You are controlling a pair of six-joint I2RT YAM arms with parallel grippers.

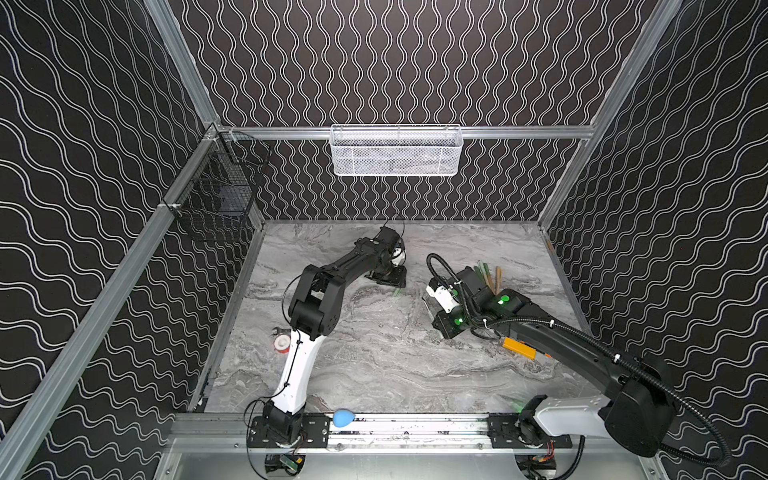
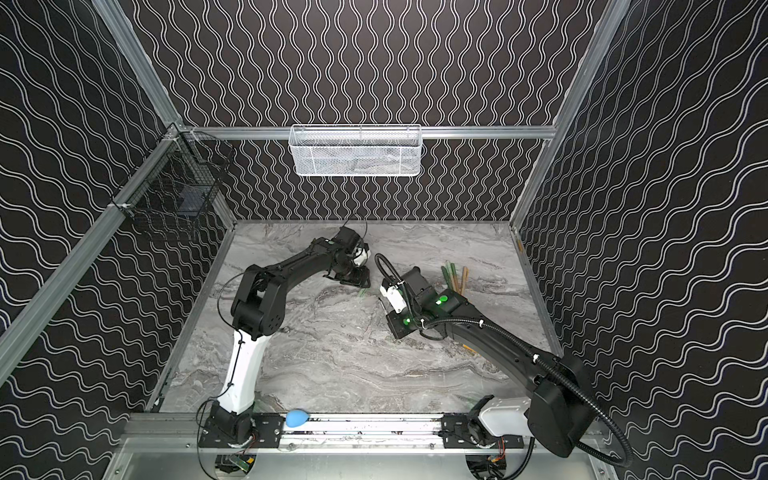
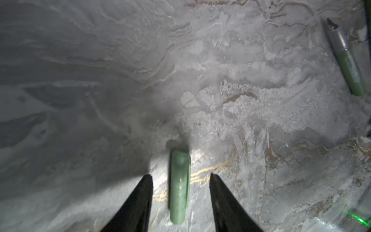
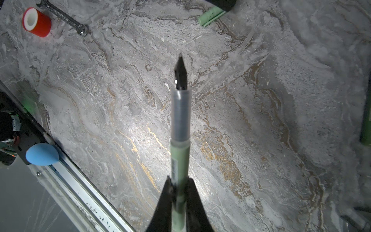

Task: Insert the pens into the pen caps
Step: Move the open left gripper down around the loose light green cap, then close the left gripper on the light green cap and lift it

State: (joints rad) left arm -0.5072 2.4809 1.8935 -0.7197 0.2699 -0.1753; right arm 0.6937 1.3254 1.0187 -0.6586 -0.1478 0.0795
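Step in hand, as I read it: grab the pale green pen cap (image 3: 179, 186) w/ the left gripper (image 3: 180, 176) so the right can push its pen in. Cap lies flat on the marble tabletop (image 1: 374, 365), abt midway btwn the left and right edges, nearer the rear edge. Left fingers straddle it, half-spread, w/ a gap on both sides and nothing held yet. Right gripper (image 4: 179, 178) is clamped tight on a pale green pen (image 4: 180, 124), gripped near its back end, dark nib fwd, and it looks to be off the surface. The other pens (image 1: 490, 278) lie bunched near the right edge, toward the rear.

To do it well: keep the cap centred btwn the pads so both touch together. One pad landing first would prob. roll or skid a round cap on smooth marble. Pinch across the barrel, not on the clip side, and leave the open mouth clear of the fingers. Which end is the mouth I can't tell. Then lift, turn the mouth toward the nib and line up the axes before pushing. The pen is held far back, so its tip may wobble: go slow and straight in.
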